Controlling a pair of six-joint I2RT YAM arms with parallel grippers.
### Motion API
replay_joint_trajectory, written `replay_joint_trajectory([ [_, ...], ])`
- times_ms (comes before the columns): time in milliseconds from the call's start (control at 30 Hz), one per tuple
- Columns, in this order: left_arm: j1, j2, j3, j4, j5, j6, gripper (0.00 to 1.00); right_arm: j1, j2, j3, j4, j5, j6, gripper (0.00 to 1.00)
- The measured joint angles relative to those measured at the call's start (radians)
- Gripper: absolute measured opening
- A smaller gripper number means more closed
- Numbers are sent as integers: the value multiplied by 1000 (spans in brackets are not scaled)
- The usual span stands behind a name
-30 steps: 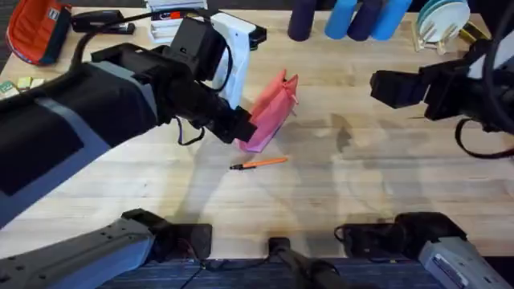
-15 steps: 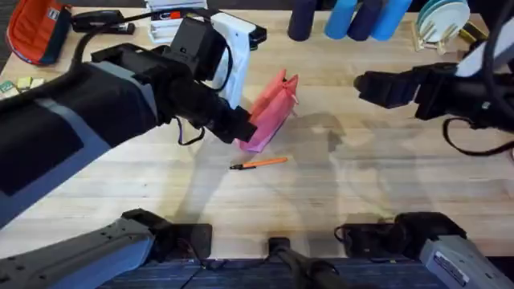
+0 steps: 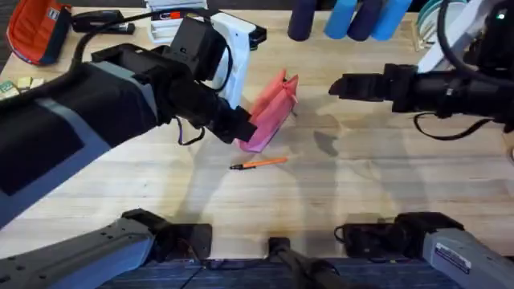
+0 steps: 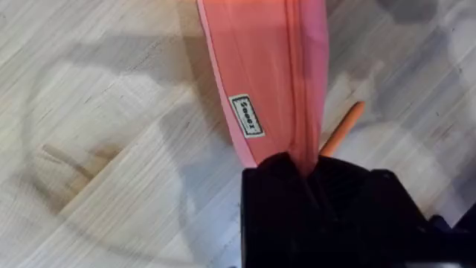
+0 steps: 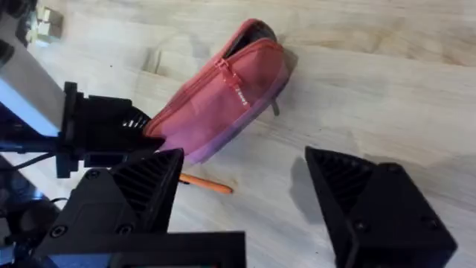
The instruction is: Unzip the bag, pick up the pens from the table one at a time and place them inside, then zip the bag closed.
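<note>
The salmon-pink bag [image 3: 271, 108] lies slanted on the pale wooden table [image 3: 361, 193], its near end pinched by my left gripper [image 3: 243, 127], which is shut on it. The left wrist view shows the bag [image 4: 260, 67] running away from the black fingers [image 4: 297, 193], zipper line closed there. An orange pen [image 3: 259, 163] lies on the table just in front of the bag, also seen as pen [image 4: 343, 126] and pen [image 5: 206, 183]. My right gripper [image 3: 336, 87] hovers to the bag's right, open, with the bag [image 5: 223, 89] ahead of its fingers.
An orange-red bag [image 3: 36, 30] sits at the far left corner. Markers and a white box [image 3: 173, 20] lie at the back. Dark and blue cylinders [image 3: 353, 18] and a rack of plates [image 3: 440, 20] stand at the back right.
My right arm has reached leftward across the table toward the bag. The left gripper, the bag and the pen have stayed put.
</note>
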State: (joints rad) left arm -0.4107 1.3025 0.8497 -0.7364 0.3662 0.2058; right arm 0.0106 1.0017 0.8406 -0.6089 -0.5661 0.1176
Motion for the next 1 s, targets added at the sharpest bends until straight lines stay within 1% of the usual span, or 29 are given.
replay_joint_trajectory([
  [233,0,0,0,0,0,0,44,47,7,0,3,-12,10,997],
  [333,0,0,0,0,0,0,43,48,7,0,3,-15,12,997],
  [467,0,0,0,0,0,0,43,48,7,0,4,-18,51,996],
  [700,0,0,0,0,0,0,43,49,9,0,54,-19,101,997],
  [833,0,0,0,0,0,0,43,65,34,0,105,-19,112,997],
  [1000,0,0,0,0,0,0,43,109,89,0,145,-18,115,997],
])
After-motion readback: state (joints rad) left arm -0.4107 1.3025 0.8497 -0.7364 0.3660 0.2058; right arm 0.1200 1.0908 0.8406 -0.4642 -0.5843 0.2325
